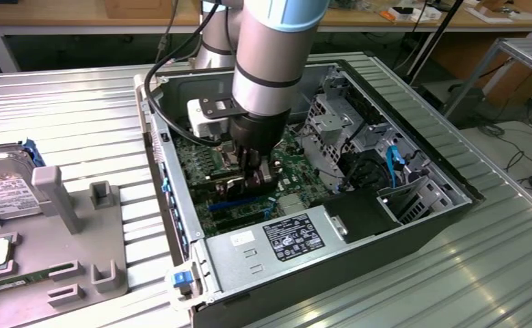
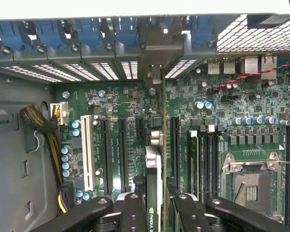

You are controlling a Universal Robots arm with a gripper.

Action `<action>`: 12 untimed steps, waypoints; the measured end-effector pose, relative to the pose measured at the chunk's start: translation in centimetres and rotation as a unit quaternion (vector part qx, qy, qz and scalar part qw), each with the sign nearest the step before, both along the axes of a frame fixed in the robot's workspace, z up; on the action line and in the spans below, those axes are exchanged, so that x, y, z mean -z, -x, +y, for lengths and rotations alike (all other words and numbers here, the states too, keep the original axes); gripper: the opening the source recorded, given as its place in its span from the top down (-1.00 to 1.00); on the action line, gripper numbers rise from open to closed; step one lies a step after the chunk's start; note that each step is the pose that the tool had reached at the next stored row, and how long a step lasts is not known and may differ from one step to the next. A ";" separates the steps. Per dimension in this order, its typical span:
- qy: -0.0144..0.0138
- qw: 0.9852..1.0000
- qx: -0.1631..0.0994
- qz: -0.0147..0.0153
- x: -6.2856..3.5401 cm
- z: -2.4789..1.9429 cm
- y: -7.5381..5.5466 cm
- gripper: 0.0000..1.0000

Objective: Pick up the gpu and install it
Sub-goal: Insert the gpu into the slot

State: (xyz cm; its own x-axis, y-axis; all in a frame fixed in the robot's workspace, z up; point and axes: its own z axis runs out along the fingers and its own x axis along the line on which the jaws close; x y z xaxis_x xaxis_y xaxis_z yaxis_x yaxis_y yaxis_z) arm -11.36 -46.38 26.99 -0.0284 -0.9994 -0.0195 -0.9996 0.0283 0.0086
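The gripper (image 1: pixel 252 176) reached down into the open computer case (image 1: pixel 403 225), which lay on its side on the ribbed metal counter (image 1: pixel 83 116). Its fingers (image 2: pixel 133 215) were closed on the gpu (image 2: pixel 153 176) and held it on edge between them, with the black cooler shroud and a green logo facing one finger and the thin green board facing the other. The card stood over the motherboard (image 2: pixel 121 96), running straight away from the gripper towards the case's rear wall. There its silver bracket (image 2: pixel 156 72) met the row of vented slot covers (image 2: pixel 82 72). Whether the card's lower edge was already seated in a slot could not be told.

Just beside the gripper on one side lay black expansion slots and a white slot (image 2: pixel 87 152). On the other side were the memory slots and, further off, the empty CPU socket (image 2: pixel 251 186).

Well apart from the gripper, outside the case towards the exterior view's left, a grey fixture (image 1: pixel 93 225) carried a hard drive (image 1: pixel 1 191) and a RAM stick (image 1: pixel 20 279).
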 end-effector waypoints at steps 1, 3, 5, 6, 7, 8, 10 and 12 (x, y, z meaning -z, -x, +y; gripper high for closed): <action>-0.001 1.000 0.000 0.000 0.04 0.00 0.0 0.47; -0.001 1.000 0.000 0.000 0.11 0.00 0.0 0.47; -0.002 1.000 0.000 -0.001 0.19 0.00 0.0 0.47; -0.003 1.000 -0.001 -0.001 0.28 0.00 0.0 0.47; -0.003 1.000 -0.001 -0.002 0.36 0.00 0.0 0.47; -0.004 1.000 -0.001 -0.002 0.43 0.00 0.0 0.47; -0.005 1.000 -0.001 -0.003 0.58 0.01 0.0 0.47; -0.005 1.000 -0.001 -0.003 0.71 0.00 0.0 0.47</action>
State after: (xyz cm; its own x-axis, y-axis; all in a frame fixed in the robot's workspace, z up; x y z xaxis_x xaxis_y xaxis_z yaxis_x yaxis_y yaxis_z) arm -11.36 -46.38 26.27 -0.0255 -0.9992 -0.0299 -0.9997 0.0254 0.0021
